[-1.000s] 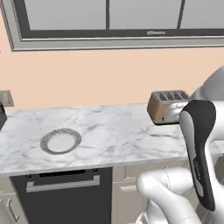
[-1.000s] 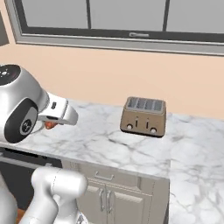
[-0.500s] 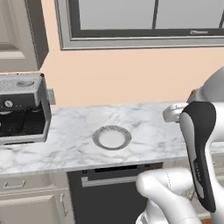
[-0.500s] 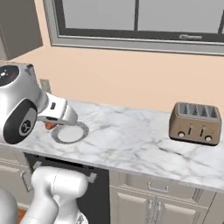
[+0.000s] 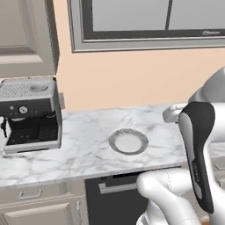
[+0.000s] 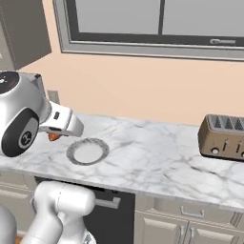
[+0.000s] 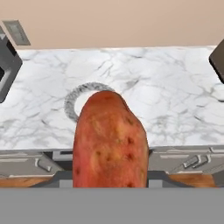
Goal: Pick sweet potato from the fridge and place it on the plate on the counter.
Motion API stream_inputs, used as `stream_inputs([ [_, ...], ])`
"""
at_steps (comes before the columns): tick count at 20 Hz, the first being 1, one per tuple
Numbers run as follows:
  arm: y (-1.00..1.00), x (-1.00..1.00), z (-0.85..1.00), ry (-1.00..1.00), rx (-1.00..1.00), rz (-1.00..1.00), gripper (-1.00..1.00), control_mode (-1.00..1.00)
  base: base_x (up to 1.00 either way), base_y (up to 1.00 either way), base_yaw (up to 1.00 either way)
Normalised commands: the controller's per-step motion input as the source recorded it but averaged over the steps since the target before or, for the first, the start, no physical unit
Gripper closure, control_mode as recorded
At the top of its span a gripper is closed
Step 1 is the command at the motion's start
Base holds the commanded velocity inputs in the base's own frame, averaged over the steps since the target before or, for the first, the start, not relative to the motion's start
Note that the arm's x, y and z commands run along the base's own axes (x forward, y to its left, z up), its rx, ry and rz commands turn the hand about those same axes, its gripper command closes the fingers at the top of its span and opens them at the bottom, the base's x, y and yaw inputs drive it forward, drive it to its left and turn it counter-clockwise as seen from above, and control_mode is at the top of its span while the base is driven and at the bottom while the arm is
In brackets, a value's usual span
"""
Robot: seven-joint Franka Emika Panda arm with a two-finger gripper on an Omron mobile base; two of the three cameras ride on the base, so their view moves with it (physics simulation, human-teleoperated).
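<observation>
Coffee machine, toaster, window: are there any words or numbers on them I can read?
No, none can be read.
Coffee machine: a round dial and small knobs on its front, but no letters show.
Toaster: small knobs, no writing to make out.
Window frame: a small pale mark at its lower right, too small and blurred to read.
Plate and sweet potato: no text.

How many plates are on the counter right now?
1: the plate sits empty on the counter, between the coffee machine and the toaster. More could lie outside the views.
</observation>
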Motion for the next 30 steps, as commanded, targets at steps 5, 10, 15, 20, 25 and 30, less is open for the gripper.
stream_inputs([
  [5,0.00,0.00,0.00,0.00,0.00,0.00,1.00,1.00,0.27,0.47,-0.14],
  [10,0.00,0.00,0.00,0.00,0.00,0.00,1.00,1.00,0.32,0.23,-0.05],
  [15,0.00,0.00,0.00,0.00,0.00,0.00,1.00,1.00,0.41,0.12,0.00],
  [20,0.00,0.00,0.00,0.00,0.00,0.00,1.00,1.00,0.35,0.09,0.00],
  [25,0.16,0.31,-0.49,0.07,0.00,0.00,1.00,-1.00,0.00,0.00,0.00],
  [30,0.16,0.25,-0.65,0.05,0.00,0.00,1.00,-1.00,0.00,0.00,0.00],
])
